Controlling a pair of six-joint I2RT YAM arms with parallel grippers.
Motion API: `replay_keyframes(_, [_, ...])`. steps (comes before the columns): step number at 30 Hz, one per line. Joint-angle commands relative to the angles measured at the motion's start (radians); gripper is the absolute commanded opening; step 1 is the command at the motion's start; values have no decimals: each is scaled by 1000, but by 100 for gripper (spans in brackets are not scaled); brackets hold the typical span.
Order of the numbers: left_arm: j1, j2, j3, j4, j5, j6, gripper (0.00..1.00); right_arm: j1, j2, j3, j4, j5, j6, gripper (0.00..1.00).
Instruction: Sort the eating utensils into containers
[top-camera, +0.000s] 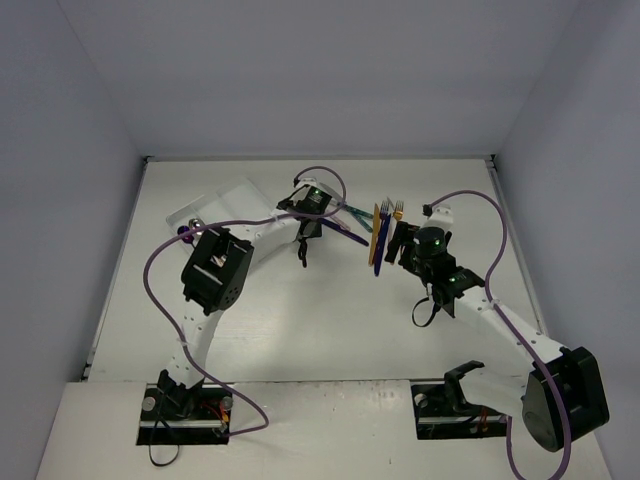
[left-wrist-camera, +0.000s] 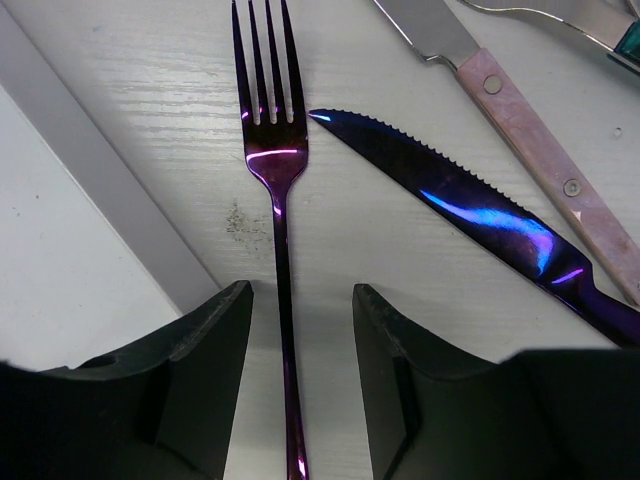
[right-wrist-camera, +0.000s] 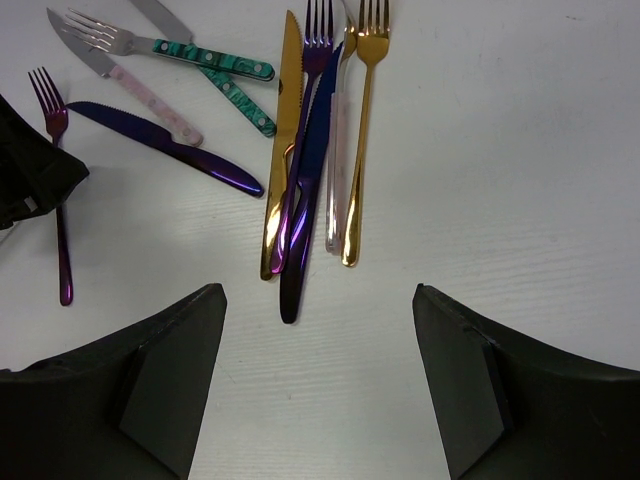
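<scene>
- Purple fork (left-wrist-camera: 277, 190): glossy, slim; handle end cut off; left gripper (left-wrist-camera: 300, 375) spread astride it.
- Right gripper (right-wrist-camera: 318, 380): spread, empty.
- White tray (top-camera: 225, 200), far-left corner: partly hidden.

Fork (left-wrist-camera: 277, 200) lying within left claw (left-wrist-camera: 300, 295), knife (left-wrist-camera: 470, 210) just beside it

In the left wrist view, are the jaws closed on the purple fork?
No, the jaws stand apart on either side of the purple fork, with bare table showing beside its handle.
</scene>
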Motion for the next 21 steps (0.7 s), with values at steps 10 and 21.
replay_keyframes(10, [18,51,85,-55,38,-45,16,-9,-30,-4,48,1,15,73])
replay_keyframes(21, [-13,-195,-37,-48,57,-105,0,-11,-55,-3,48,-2,20,73])
